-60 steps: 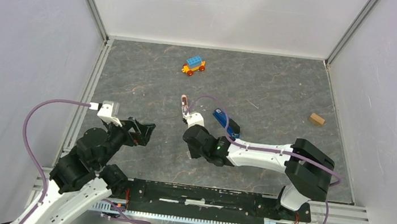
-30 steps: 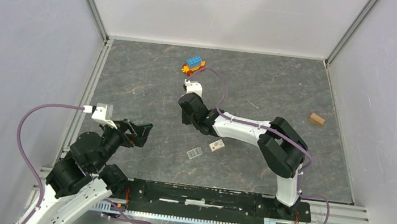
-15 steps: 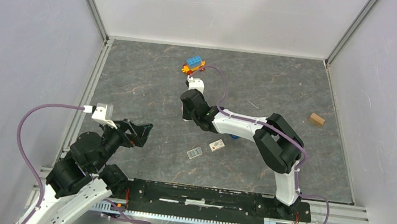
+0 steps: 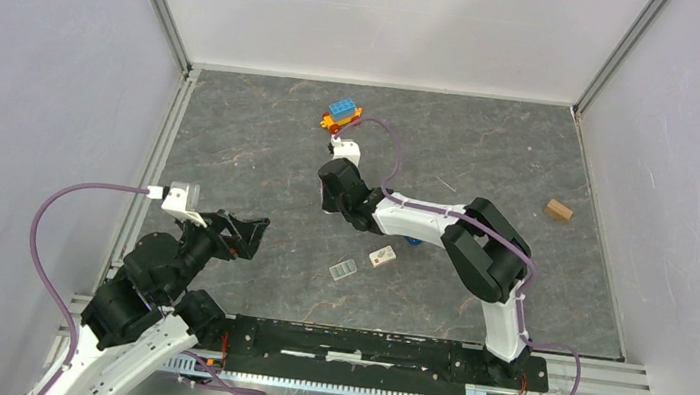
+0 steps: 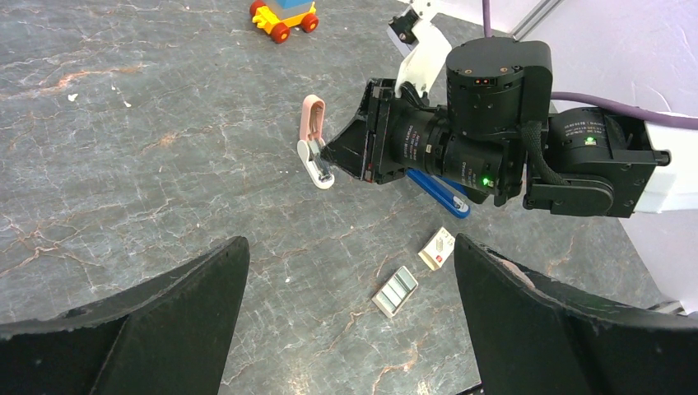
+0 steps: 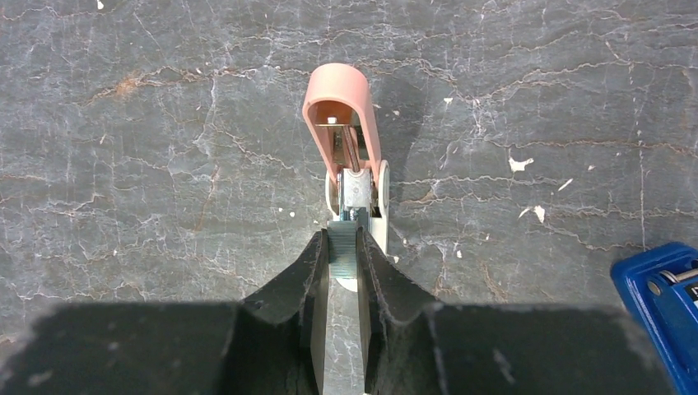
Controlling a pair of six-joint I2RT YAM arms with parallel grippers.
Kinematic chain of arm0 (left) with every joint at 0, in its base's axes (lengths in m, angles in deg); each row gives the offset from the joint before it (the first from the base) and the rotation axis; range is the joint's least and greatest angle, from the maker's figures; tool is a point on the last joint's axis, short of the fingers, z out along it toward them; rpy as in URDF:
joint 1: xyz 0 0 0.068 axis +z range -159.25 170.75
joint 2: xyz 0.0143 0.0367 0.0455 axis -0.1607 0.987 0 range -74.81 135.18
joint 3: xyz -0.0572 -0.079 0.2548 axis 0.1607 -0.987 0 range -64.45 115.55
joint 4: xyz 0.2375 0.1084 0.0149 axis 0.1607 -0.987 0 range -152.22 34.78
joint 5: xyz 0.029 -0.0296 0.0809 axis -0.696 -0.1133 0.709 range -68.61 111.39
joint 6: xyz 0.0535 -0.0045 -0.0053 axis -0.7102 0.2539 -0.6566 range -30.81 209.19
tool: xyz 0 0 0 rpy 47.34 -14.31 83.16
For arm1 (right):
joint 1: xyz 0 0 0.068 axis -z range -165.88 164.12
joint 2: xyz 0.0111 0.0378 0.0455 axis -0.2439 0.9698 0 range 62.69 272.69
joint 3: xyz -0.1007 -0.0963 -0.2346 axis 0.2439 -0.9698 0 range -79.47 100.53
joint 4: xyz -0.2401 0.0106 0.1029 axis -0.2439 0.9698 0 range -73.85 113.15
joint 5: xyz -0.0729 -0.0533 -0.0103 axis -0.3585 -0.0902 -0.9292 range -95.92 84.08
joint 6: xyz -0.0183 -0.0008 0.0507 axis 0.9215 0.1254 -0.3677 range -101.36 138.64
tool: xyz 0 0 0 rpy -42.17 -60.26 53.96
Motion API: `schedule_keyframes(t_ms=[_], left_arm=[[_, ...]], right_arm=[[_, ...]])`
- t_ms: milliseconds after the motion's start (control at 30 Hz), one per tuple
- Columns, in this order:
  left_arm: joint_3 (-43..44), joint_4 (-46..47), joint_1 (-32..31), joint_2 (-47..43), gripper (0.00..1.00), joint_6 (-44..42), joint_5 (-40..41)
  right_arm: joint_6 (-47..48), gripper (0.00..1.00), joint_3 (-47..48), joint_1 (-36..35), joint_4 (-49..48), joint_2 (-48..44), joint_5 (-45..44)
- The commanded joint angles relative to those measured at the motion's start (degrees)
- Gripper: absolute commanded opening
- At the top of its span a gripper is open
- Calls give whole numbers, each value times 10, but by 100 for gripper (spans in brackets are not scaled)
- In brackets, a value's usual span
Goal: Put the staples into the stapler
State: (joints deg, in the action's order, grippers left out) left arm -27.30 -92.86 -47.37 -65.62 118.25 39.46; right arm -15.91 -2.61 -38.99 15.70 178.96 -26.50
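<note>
Right gripper (image 6: 344,247) is pinched tight, jaws together on a thin ribbed silvery piece at the near end of a pink-and-white stapler (image 6: 342,107) lying flat around the middle of the desk (image 4: 253,135). Staple strip or part of the stapler? I can't tell. Another tool (image 6: 658,300), dark blue, lies just to my right, partly under my forearm. A staple box (image 5: 436,249) and a clear tray of staples (image 5: 395,290) sit closer to the near edge. My left gripper (image 5: 350,329) hangs wide open toward the near-left corner, nothing in it. How to do this well, I reckon: centre the pinch, lift straight so nothing skids, steer clear of the toy car (image 4: 341,114) near the far edge, and get the left gripper bracing the stapler before anything goes into its rail.
</note>
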Motion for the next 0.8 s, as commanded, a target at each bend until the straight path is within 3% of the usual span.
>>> schedule_keyframes(t_ms=[0, 767], left_arm=[[5, 7, -2, -6, 100, -32, 4], [3, 7, -2, -12, 100, -30, 5]], right_arm=[[-8, 21, 14, 3, -23, 5, -3], [-6, 20, 5, 9, -37, 12, -1]])
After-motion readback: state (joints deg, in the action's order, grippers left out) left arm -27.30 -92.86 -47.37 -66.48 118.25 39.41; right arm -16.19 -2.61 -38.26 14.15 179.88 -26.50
